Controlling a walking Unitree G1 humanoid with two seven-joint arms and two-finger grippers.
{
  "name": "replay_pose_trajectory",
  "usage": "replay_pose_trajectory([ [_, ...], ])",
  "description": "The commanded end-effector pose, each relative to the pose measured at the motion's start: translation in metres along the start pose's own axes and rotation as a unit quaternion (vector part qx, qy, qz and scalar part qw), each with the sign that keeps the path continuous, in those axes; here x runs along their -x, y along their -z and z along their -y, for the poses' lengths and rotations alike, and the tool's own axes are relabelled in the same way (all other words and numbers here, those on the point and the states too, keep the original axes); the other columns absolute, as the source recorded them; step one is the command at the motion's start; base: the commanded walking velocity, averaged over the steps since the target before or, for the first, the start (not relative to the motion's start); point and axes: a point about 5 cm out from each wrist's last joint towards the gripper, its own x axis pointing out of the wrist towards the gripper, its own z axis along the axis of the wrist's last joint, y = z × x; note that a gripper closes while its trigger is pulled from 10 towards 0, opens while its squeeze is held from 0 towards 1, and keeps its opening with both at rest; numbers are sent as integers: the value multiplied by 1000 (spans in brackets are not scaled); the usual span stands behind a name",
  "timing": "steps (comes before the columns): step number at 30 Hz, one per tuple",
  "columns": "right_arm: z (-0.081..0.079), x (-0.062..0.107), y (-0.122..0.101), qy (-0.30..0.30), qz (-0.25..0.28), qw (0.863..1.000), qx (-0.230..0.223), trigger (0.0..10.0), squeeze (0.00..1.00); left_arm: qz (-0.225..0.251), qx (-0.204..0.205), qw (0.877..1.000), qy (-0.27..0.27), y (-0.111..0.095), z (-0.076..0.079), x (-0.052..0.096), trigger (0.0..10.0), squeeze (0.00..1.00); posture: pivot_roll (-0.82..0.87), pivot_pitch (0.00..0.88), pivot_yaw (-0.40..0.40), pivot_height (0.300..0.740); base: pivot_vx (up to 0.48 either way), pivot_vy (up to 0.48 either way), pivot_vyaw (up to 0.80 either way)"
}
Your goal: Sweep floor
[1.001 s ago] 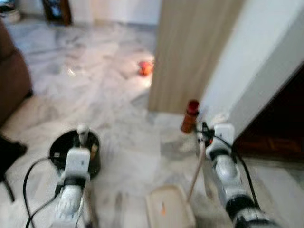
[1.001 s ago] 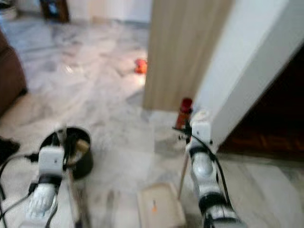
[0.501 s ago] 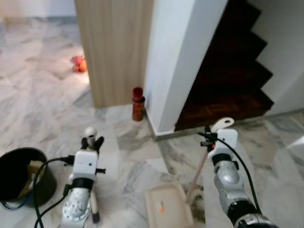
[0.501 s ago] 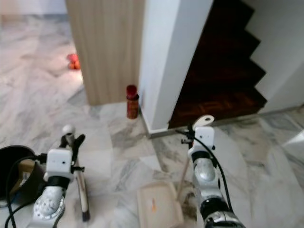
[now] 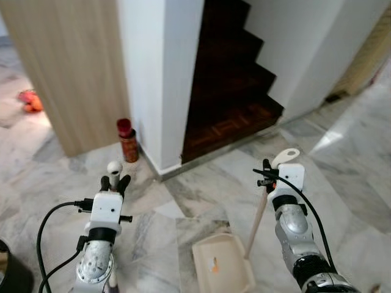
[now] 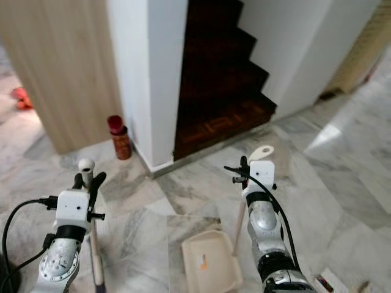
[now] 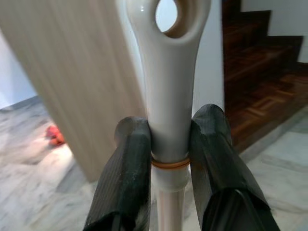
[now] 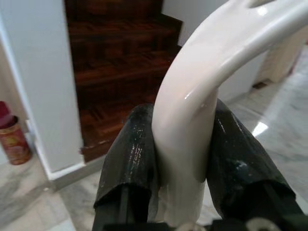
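Note:
My left gripper [image 5: 114,182] is shut on the white broom handle [image 7: 169,101], whose rounded top with a hanging hole pokes up between the black fingers [image 7: 127,183]. The broom shaft [image 6: 93,250] runs down beside my left arm. My right gripper [image 5: 267,171] is shut on the curved white dustpan handle [image 8: 202,91]. Its pale stick [image 5: 256,223] slants down to the cream dustpan [image 5: 223,270], which rests on the marble floor [image 5: 201,195] between my arms with a small orange scrap in it.
A white pillar [image 5: 160,73] and a wood-panelled wall [image 5: 67,67] stand ahead. A red-capped can [image 5: 127,140] sits at the pillar's foot. Dark wooden stairs [image 5: 229,73] rise behind. An orange object [image 5: 29,101] lies far left. A black bin edge [image 5: 7,274] shows bottom left.
The whole view has swung to the right: the stairs now sit in the middle and the black bin has slid to the left edge. Both grippers keep their holds.

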Motion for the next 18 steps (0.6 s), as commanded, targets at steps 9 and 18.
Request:
replay_pose_trajectory([
  [9, -1, -4, -8, 4, 17, 1000, -6, 10000, 0, 27, -6, 1000, -1, -10, -3, -4, 10000, 0, 128, 87, -84, 740, 0, -100, -800],
  [18, -2, -2, -5, 7, 14, 1000, -8, 10000, 0, 31, -14, 999, 5, -12, -4, -7, 10000, 0, 131, 92, -72, 740, 0, -287, -800],
])
